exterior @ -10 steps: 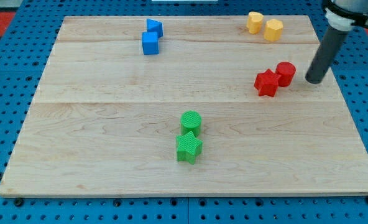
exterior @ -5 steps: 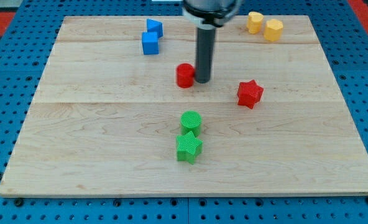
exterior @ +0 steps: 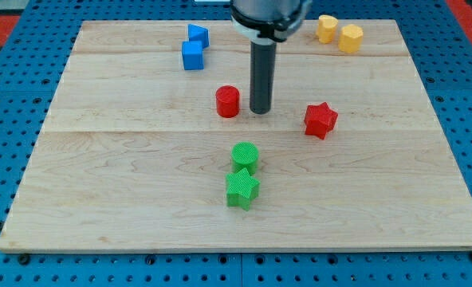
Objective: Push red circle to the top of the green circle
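While my tip [exterior: 260,111] rests on the desk [exterior: 140,199] in the upper middle of the board, the red circle [exterior: 228,102] stands just beside it toward the view's left, with a narrow strip of bare wood between the two, so they are apart. The end effector is a plain dark rod with no jaws, so it grasps nothing and is released from every block.

The green circle [exterior: 245,156] lies below my tip, toward the view's bottom and slightly to the view's left of it. The green star [exterior: 242,188] sits directly below the green circle and touches it. The red circle is above the green circle, offset a little to the view's left, and well apart from it.

The red star [exterior: 320,119] lies to the view's right of my tip and slightly lower, clear of it. Two blue blocks, a blue cube [exterior: 193,56] and a blue wedge-like block [exterior: 198,35], sit toward the view's top left of my tip, touching each other. Two yellow blocks [exterior: 339,33] stand side by side toward the view's top right of my tip, near the top edge of the desk.
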Tool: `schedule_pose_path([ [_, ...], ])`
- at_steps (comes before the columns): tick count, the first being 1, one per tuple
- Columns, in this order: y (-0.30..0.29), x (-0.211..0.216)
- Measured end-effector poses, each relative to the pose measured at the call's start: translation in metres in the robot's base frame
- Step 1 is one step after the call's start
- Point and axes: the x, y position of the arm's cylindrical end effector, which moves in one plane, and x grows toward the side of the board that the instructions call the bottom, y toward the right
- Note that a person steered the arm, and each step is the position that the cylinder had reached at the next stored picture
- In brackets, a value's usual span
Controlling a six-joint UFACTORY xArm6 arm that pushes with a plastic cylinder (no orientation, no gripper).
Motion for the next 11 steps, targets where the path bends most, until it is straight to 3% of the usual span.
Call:
schedule_pose_path([
  [2, -0.07, -0.073],
  [3, -0.099, -0.049],
  [4, -0.067, -0.017],
  [5, -0.067, -0.014],
  [6, -0.054, -0.042],
  [7, -0.003, -0.044],
  [8, -0.031, -0.035],
  [9, -0.065, -0.058],
  [11, -0.03, -0.001],
])
